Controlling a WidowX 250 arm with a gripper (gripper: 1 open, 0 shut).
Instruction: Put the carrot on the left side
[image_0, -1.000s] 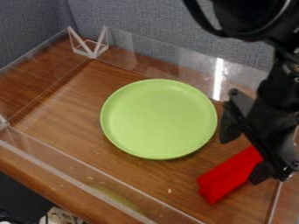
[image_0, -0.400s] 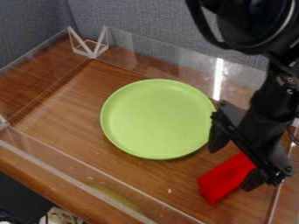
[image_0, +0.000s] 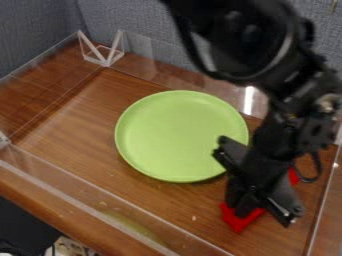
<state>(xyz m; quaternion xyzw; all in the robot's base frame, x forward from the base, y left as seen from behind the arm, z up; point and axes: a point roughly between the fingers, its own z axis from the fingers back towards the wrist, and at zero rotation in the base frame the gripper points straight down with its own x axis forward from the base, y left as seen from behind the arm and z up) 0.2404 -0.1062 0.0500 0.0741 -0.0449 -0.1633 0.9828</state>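
Wooden tabletop (image_0: 60, 118), grey wall (image_0: 160, 30) behind.
Lime-green plate (image_0: 171, 136); red carrot (image_0: 235, 218) beneath gripper (image_0: 254, 208), jaws closed, grip unclear; white wire bracket (image_0: 100, 50) far left.

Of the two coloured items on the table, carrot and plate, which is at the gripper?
The carrot: the red blocky bar, partly hidden under the gripper. The other, the round lime-green plate, lies beside it, not beneath the fingers.
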